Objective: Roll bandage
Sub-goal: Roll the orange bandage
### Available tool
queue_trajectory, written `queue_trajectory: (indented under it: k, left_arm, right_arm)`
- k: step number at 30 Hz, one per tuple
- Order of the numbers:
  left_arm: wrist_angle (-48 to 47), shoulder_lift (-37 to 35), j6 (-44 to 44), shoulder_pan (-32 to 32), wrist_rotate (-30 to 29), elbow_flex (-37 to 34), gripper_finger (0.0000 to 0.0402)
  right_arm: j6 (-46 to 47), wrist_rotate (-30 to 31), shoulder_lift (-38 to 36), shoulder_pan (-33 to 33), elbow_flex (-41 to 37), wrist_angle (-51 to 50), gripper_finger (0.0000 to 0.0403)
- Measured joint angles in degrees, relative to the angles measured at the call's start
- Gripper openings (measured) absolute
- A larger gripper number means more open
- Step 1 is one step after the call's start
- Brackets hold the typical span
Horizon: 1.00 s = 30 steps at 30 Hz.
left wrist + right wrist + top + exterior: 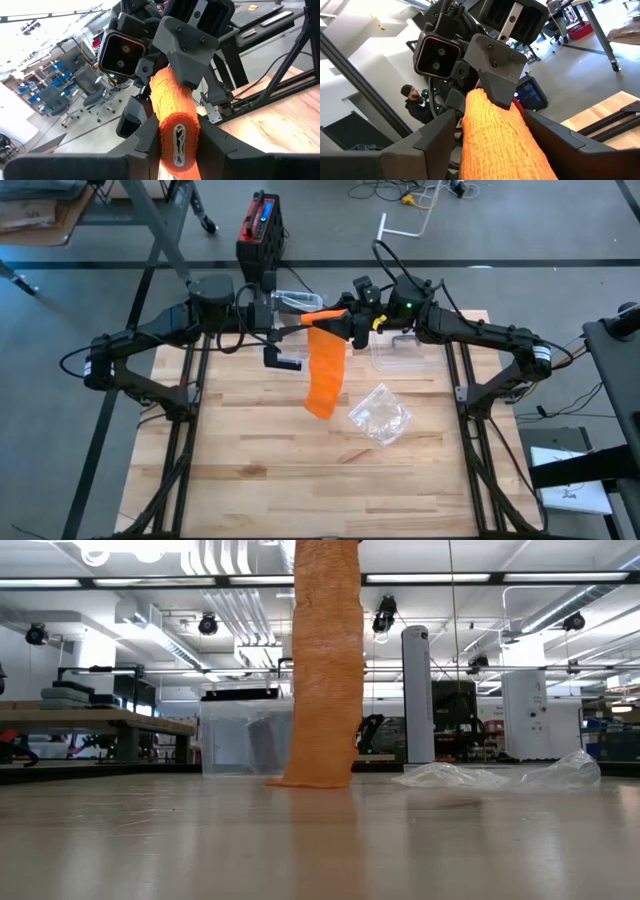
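I hold both arms raised over the far middle of the wooden counter (250, 460), my two hands meeting end to end on the orange bandage (325, 370). My left hand (179, 142) is clamped on the rolled end of it: the roll sits squeezed between my two dark fingers (142, 142), its hollow core facing my wrist camera. My right hand (492, 135) comes in from the opposite side, its fingers standing apart on either side of the orange weave, close against it; I cannot tell whether they press it. From where my hands meet, the loose length of the bandage hangs straight down as a wide strip, and its lower end rests crumpled on the counter, as the low view shows. Just beside that end lies a crumpled clear plastic wrapper (380, 415). A clear plastic container (405, 355) stands on the counter under my left hand, further back. Beyond the counter a person in dark clothing (415, 107) is in the room.
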Motion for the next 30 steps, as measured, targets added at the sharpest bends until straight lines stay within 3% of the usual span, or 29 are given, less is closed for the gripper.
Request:
queue_trajectory:
  k: [7, 15, 22, 30]
  left_arm:
    - [0.64, 0.50, 0.33, 0.00, 0.02, 0.00, 0.0087]
    - [0.45, 1.36, -0.62, 0.00, 0.02, 0.04, 0.0103]
    - [-2.09, -0.66, -7.76, 0.00, -0.22, -0.07, 0.0187]
    - [-4.72, -2.80, -19.42, 0.04, -0.13, 0.00, 0.0279]
  right_arm:
    - [1.18, 0.17, 0.00, -0.02, 0.00, -0.03, 0.0194]
    - [0.81, 0.15, -0.07, -0.02, 0.00, -0.17, 0.0132]
    - [-5.27, 0.02, 0.11, 0.00, 0.00, 0.28, 0.0109]
    - [-23.13, 0.32, 0.11, -0.02, 0.00, 0.37, 0.0107]
